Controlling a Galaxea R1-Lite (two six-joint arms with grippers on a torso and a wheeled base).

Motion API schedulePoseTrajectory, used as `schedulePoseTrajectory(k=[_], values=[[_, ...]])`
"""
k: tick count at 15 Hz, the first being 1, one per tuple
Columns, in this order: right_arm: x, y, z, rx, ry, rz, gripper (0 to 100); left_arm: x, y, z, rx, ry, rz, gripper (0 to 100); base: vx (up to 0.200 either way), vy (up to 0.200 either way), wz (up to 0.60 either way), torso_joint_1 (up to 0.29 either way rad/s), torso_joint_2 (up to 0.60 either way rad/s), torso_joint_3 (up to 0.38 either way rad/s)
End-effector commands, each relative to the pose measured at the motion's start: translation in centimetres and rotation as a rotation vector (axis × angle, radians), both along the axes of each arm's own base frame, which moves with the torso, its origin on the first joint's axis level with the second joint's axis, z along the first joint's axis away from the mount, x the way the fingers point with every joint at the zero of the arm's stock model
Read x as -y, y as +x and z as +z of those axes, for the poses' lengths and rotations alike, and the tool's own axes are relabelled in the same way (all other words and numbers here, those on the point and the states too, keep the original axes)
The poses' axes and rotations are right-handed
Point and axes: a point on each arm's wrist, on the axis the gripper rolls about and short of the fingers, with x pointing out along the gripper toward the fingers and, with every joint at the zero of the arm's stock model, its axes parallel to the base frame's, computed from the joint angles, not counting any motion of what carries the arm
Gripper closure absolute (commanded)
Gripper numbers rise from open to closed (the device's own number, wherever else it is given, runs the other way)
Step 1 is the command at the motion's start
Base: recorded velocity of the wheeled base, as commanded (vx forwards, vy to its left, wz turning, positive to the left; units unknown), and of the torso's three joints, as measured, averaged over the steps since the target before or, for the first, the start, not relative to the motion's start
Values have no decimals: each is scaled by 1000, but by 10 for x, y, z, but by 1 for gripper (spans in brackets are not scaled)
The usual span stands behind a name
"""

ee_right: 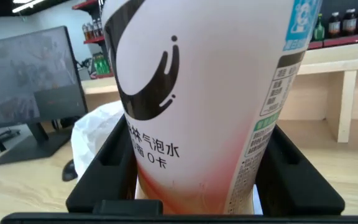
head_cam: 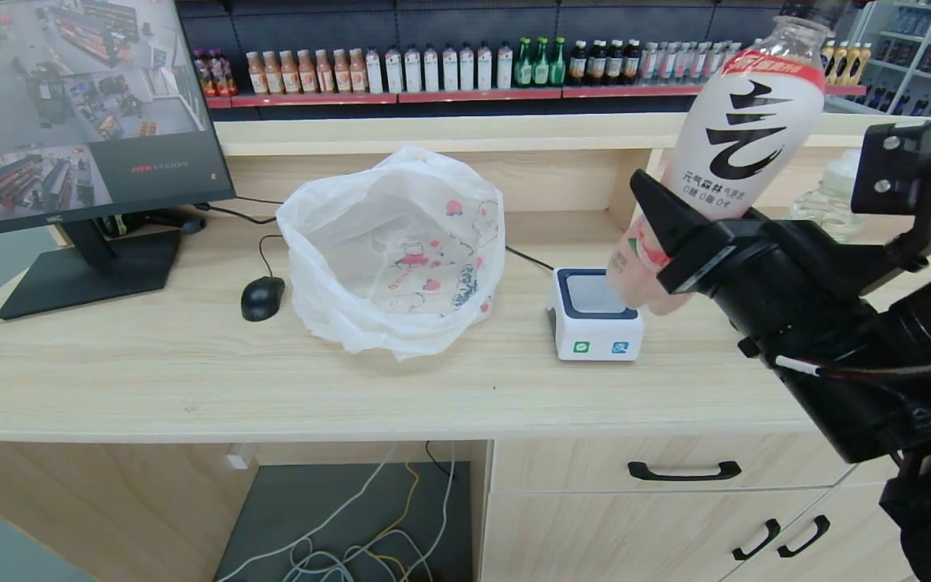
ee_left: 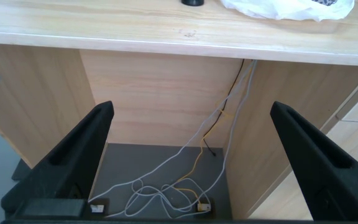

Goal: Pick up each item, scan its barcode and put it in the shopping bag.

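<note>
My right gripper is shut on a tall drink bottle with a white and pink label. It holds the bottle tilted, base down, just above the white barcode scanner on the counter. In the right wrist view the bottle stands between my fingers. The open white shopping bag stands left of the scanner. My left gripper hangs open in front of the counter's edge, facing the cable recess under the desk, with nothing between its fingers.
A monitor stands at the counter's left, with a black mouse beside the bag. A clear bottle sits behind my right arm. Drawers lie below the counter on the right. Loose cables lie under the desk.
</note>
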Motion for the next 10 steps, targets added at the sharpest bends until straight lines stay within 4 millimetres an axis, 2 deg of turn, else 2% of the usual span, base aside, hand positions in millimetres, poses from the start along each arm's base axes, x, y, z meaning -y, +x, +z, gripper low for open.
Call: schedulePoseTrajectory(k=[1, 2, 5, 7, 10], values=[[3, -2, -7, 1, -41, -10, 100, 0, 0, 0, 0, -1, 1, 0, 0, 0, 0, 0, 0, 0], [4, 0, -5, 10, -41, -20, 100, 0, 0, 0, 0, 0, -1, 0, 0, 0, 0, 0, 0, 0], [7, 26, -2, 28, -25, -88, 100, 0, 0, 0, 0, -1, -1, 0, 0, 0, 0, 0, 0, 0], [12, 35, 3, 46, -11, -120, 100, 0, 0, 0, 0, -1, -1, 0, 0, 200, 0, 0, 2, 0], [16, 35, 7, 56, -2, -128, 100, 0, 0, 0, 0, -4, -1, 0, 0, 200, 0, -1, 2, 1]])
